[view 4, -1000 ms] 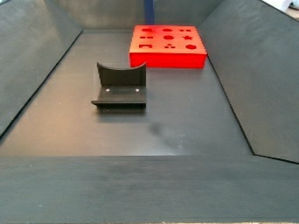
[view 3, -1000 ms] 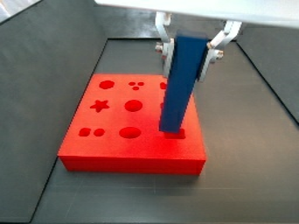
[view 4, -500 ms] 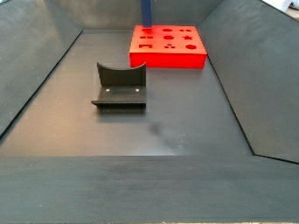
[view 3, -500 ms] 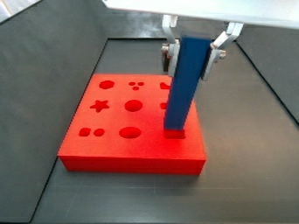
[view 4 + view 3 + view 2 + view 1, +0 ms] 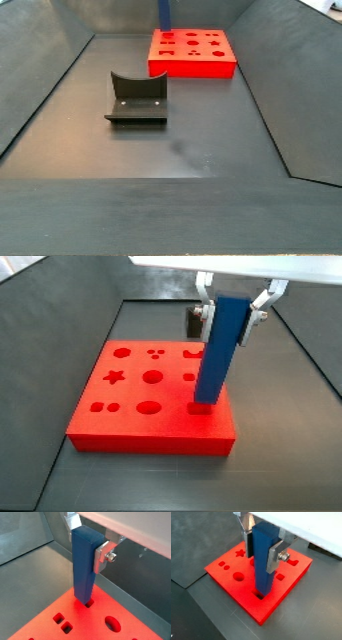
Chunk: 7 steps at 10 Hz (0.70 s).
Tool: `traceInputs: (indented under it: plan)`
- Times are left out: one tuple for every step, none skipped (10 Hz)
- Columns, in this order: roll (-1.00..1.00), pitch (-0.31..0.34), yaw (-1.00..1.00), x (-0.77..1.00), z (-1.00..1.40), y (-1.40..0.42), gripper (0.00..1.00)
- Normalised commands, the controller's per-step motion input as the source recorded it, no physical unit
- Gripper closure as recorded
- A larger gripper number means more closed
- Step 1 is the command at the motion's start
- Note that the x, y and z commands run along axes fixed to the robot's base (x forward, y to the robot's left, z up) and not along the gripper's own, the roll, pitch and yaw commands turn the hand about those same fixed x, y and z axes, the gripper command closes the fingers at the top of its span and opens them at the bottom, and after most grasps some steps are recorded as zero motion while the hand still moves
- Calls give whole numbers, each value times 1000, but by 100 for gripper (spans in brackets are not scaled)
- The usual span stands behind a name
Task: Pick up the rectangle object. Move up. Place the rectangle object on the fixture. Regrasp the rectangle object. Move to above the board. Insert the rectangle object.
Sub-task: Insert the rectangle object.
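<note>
While gripper (image 5: 238, 314) holds bar (image 5: 221, 351), board (image 5: 134, 421) rests on dark floor (image 5: 174, 150).

From my feeds the end effector (image 5: 262, 548) shows two flat silver plate fingers (image 5: 276, 553) hanging from a white housing that fills the upper edge of both wrist views; one plate has a bent tab with a round screw head (image 5: 111, 557) on its outer face. In a side view I see the end effector (image 5: 237, 308) as two pale, slim fingers angling down from the same white body, with a dark part behind them. Beyond that, none of my feeds show the arm.
</note>
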Motion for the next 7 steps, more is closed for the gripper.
traceInputs:
  plan:
    - [26,0,0,0,-66,-23,100]
    - [49,-17,31,-31,-86,-83,100]
    - [114,-94,74,-103,-89,-160,100]
    - [84,-114,57,-83,-51,-160,100]
    - [54,-154,51,-54,-63,-143,100]
    - [23,-161,97,0,-74,-6,100]
    - [0,-191,209,69,-43,74,100]
